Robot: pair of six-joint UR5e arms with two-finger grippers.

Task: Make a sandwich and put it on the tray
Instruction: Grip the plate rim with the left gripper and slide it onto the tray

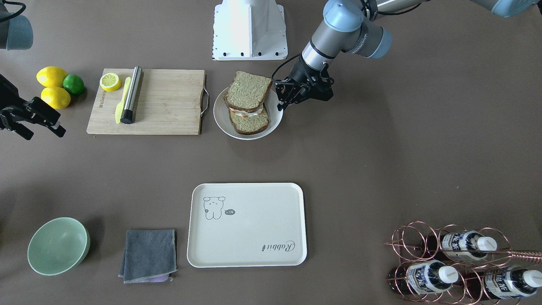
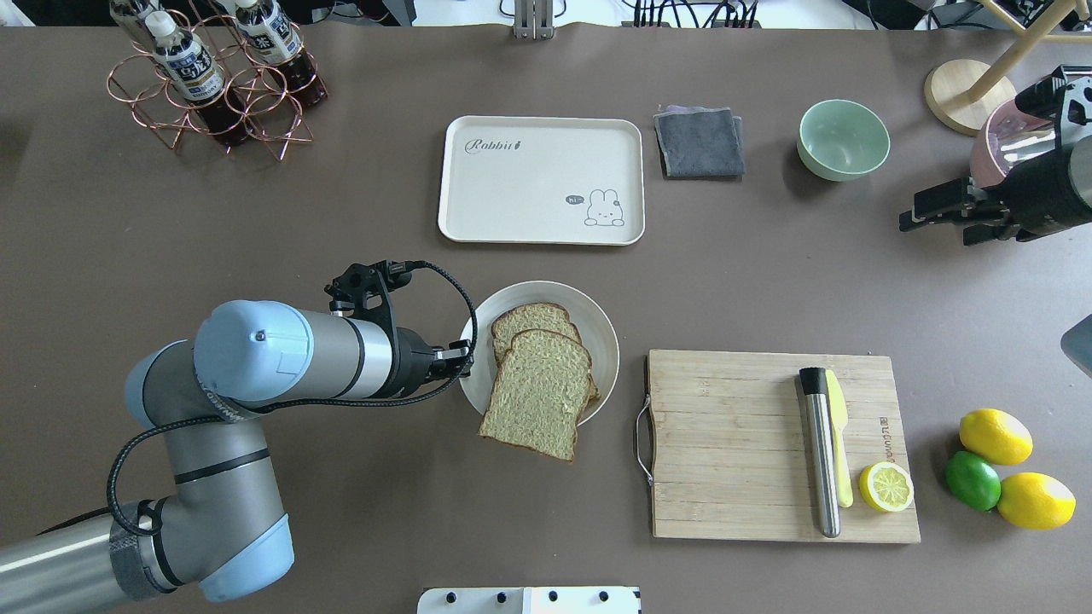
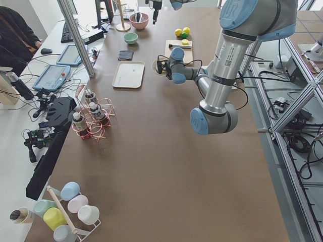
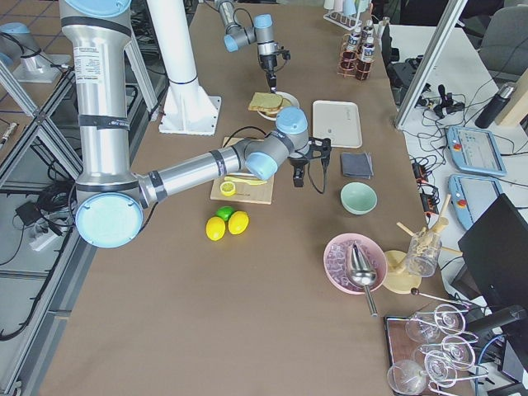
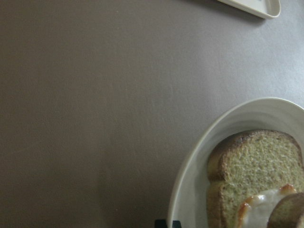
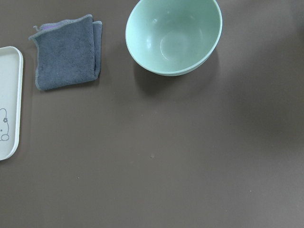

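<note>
Overhead exterior: sandwich (image 2: 542, 394) assembled on round white plate (image 2: 607, 337); transfer to tray (image 2: 537, 192) pending; left gripper (image 2: 461, 358) closed beside plate.

Open lane: bench (image 2: 546, 263) bare between plate (image 2: 546, 290) and tray (image 2: 529, 188); tray face bare too. Cutting board (image 2: 725, 443) just right of plate; left gripper (image 1: 283, 102) at plate's left rim. Cloth (image 2: 699, 143) and green bowl (image 2: 843, 139) right of tray. Bottle rack (image 2: 213, 85) far left, well apart.

Silver-grey tubular arms (image 2: 337, 362) carry pale blue joint caps (image 2: 252, 350), looping black cable (image 2: 465, 300) and black jaws.
</note>
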